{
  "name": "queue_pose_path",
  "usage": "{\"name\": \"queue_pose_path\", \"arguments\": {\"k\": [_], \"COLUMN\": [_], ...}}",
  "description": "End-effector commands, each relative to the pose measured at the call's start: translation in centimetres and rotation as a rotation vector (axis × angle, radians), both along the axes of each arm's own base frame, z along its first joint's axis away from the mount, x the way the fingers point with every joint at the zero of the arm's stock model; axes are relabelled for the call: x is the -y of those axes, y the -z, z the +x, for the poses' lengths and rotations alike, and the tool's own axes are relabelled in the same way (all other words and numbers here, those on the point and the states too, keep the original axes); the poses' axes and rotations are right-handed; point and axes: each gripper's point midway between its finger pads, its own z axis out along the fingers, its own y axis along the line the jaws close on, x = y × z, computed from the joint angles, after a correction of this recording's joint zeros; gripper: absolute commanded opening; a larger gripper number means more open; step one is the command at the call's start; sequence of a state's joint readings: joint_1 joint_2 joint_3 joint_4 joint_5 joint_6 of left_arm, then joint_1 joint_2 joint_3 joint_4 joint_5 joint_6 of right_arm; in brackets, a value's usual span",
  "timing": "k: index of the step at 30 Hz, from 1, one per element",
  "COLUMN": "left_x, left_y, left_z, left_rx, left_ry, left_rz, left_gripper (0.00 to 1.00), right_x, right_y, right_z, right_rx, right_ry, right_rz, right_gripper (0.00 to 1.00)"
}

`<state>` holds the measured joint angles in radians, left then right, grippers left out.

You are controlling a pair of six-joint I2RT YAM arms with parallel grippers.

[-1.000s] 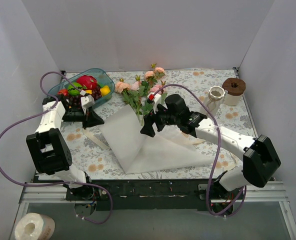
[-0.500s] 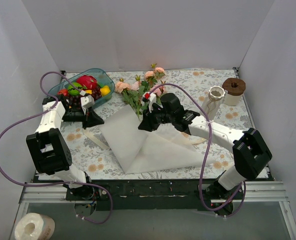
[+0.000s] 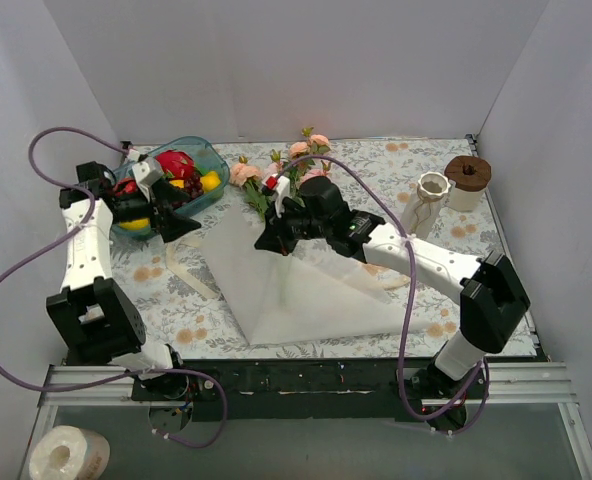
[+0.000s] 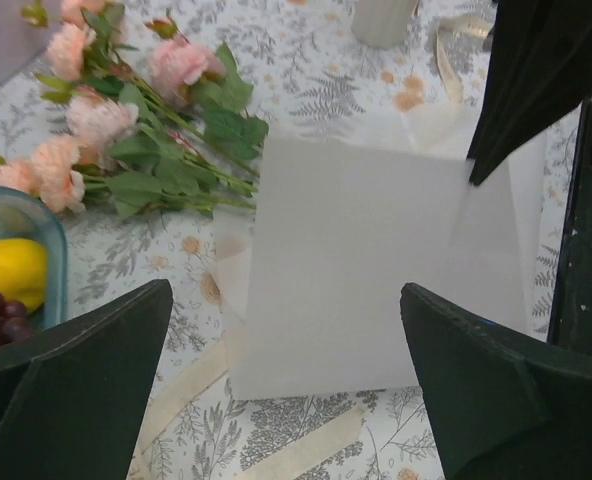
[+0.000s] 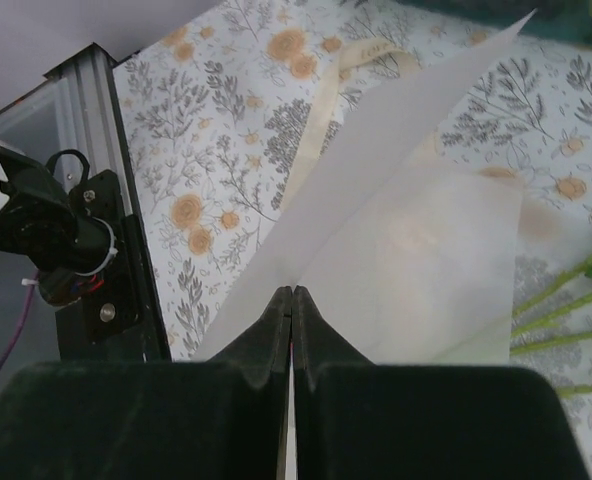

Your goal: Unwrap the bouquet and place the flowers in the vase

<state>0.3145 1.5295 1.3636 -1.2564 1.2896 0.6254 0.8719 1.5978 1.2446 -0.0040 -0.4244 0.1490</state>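
Your right gripper [image 5: 292,292] is clenched on a raised fold of the white wrapping paper [image 3: 296,290], which lies spread open at the table's centre. Your left gripper [image 4: 286,292] hangs released, jaws wide apart, at 9 o'clock of the sheet, beside the fruit bowl [image 3: 208,152]. The flowers [image 3: 276,178] lie with their stems still in the wrapping and their blooms out at 12 o'clock of the paper, and the vase [image 3: 428,196] stands upright, well apart at their 3 o'clock
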Motion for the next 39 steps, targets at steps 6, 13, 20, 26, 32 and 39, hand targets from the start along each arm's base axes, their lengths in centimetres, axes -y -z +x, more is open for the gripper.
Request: {"name": "queue_pose_path", "arguments": {"k": [6,13,20,26,32,39], "left_x": [-0.7,-0.6,-2.2,-2.7,-3.0,0.7], "left_y": [-11.8,-13.2,-14.4,-14.9,-14.1,-5.3], "left_z": [0.2,-0.7,1.8,3.0,3.0,2.7], "left_rx": [0.126,0.069,0.029,0.003,-0.005,-0.129], "left_ry": [-0.149,-0.162,-0.272,-0.299,-0.316,-0.252], "left_rz": [-0.204,-0.251,-0.236,-0.247,-0.223,0.005], "left_gripper": [0.98,0.98,0.98,0.98,0.98,0.98], "right_x": [-7.9,-13.5,-14.5,-14.5,-13.5,-3.7], "right_y": [-1.9,0.5,-1.9,-4.8,-9.3,-9.8], "right_z": [-4.0,-7.0,-9.1,-8.6,-8.7,-3.4], "right_rx": [0.034,0.008,0.059,0.085,0.118,0.175], "right_ry": [-0.124,-0.201,-0.196,-0.129,-0.083,0.232], "right_rz": [-0.01,-0.064,-0.073,-0.048,0.012,-0.074], "right_gripper": [0.01,0.4,0.64,0.94,0.97,0.94]}}
